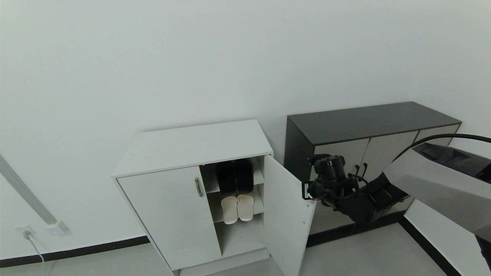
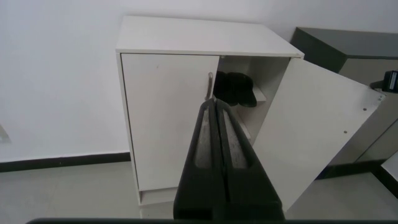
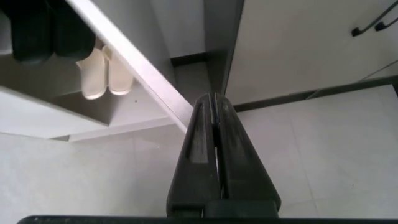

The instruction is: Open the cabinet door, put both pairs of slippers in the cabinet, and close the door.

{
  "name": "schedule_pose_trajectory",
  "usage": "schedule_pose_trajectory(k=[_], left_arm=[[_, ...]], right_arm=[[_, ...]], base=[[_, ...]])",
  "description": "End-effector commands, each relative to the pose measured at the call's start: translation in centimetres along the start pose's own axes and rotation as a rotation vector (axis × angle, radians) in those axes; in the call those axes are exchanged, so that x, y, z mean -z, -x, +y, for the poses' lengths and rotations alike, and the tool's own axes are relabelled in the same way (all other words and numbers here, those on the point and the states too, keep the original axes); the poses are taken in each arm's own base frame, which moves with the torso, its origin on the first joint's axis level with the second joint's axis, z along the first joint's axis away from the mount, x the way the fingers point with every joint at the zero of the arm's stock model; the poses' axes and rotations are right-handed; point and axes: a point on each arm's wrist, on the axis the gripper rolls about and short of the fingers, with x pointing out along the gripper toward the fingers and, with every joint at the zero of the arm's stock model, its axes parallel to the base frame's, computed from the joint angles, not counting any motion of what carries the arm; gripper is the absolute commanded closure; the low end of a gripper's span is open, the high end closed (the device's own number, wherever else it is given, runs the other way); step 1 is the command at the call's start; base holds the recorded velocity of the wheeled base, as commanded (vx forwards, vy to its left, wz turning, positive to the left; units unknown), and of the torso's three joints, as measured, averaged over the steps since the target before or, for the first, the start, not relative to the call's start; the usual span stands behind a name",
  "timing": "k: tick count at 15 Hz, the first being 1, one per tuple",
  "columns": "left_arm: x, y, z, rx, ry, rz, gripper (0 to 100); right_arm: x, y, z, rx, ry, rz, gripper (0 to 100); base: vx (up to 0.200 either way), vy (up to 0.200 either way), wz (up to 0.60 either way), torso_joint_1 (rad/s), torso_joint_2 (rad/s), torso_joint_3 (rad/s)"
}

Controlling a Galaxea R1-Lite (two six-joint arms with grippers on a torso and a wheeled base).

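Right gripper (image 1: 308, 190), fingers pressed together and holding nothing, sits just beside the free edge of the open cabinet door (image 1: 285, 214) — placed, I judge, to push it shut. Both pairs already lie inside the white cabinet (image 1: 191, 147), left of that gripper and farther back: black slippers (image 1: 234, 176) above, white slippers (image 1: 238, 208) below them — so only the closing looks left. Left gripper (image 2: 216, 109) is likewise closed and empty, facing the cabinet front.

Cabinet (image 1: 191, 147): black slippers (image 1: 234, 176) on upper shelf (image 1: 259, 177), white slippers (image 1: 238, 208) on shelf below (image 1: 259, 206).
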Motion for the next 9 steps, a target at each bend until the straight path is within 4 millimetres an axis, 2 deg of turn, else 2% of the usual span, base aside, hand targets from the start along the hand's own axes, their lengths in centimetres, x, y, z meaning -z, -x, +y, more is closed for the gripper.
schedule_pose_trajectory(k=[1,3,6,9], left_arm=[[0.0,0.0,0.0,-0.002,0.000,0.000,100],[0.0,0.0,0.0,-0.002,0.000,0.000,100],[0.0,0.0,0.0,-0.002,0.000,0.000,100],[0.0,0.0,0.0,-0.002,0.000,0.000,100]], right_arm=[[1.2,2.6,3.0,-0.065,0.044,-0.019,100],[1.2,4.3,4.4,-0.096,0.066,-0.062,100],[0.5,5.6,4.4,-0.113,0.089,-0.087,100],[0.6,6.1,4.1,-0.108,0.142,-0.092,100]], base=[[0.000,0.000,0.00,0.000,0.00,0.000],[0.000,0.000,0.00,0.000,0.00,0.000],[0.000,0.000,0.00,0.000,0.00,0.000],[0.000,0.000,0.00,0.000,0.00,0.000]])
